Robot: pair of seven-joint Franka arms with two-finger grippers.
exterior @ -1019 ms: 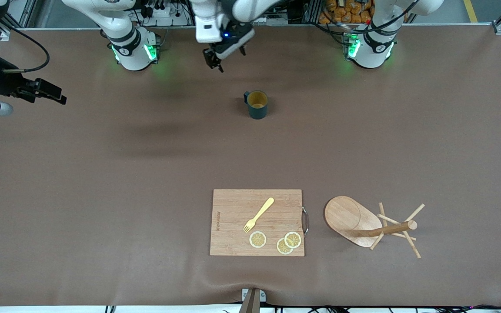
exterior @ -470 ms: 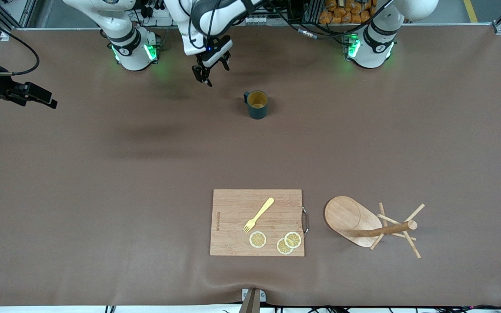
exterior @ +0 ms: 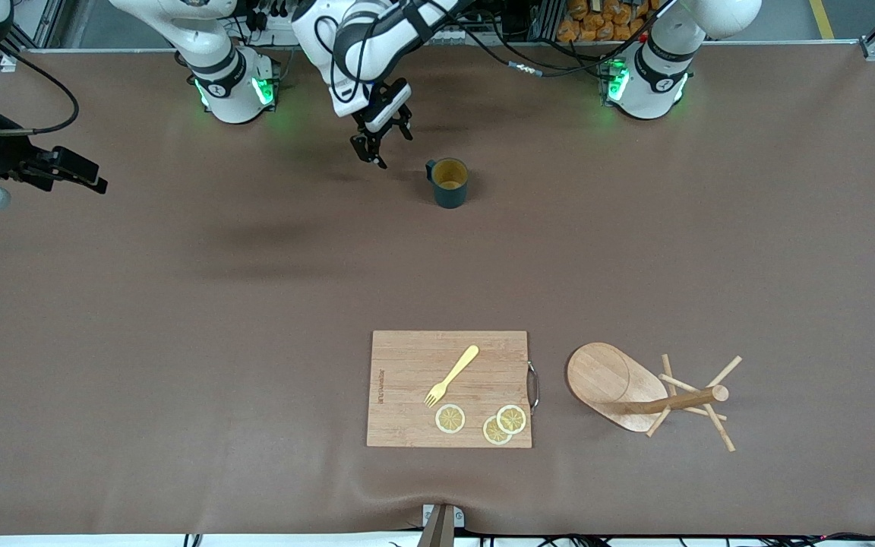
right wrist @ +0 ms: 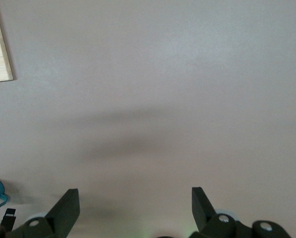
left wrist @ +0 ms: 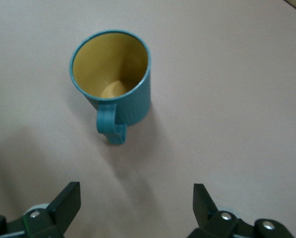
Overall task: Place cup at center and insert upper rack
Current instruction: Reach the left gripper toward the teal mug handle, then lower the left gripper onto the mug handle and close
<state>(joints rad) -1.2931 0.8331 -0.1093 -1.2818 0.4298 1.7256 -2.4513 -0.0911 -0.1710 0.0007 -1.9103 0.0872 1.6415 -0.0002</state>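
counter (exterior: 179,342): brown, carries everything
cutting board (exterior: 407,395): wooden, flat, well nearer the front camera than the cup; fork and lemon slices on it
upper rack (exterior: 639,391): mug tree tipped on its side, oval base up on edge, post and pegs pointing toward the left arm's end; just beside the cutting board, apart from it, well away from the cup
left hand (exterior: 381,144): in the air over bare counter just beside the cup, toward the right arm's end; fingers (left wrist: 63,203) spread wide, nothing held; cup handle faces it in the left wrist view
right hand (exterior: 77,173): waits over the counter edge at the right arm's end, well apart from the cup; fingers (right wrist: 66,208) wide apart, nothing held
cup (exterior: 450,182): teal, upright, yellow-tan inside, on counter toward the robot bases, untouched
fork (exterior: 451,375): yellow, on cutting board
lemon slices (exterior: 511,418): three, on the cutting board edge farthest from the cup
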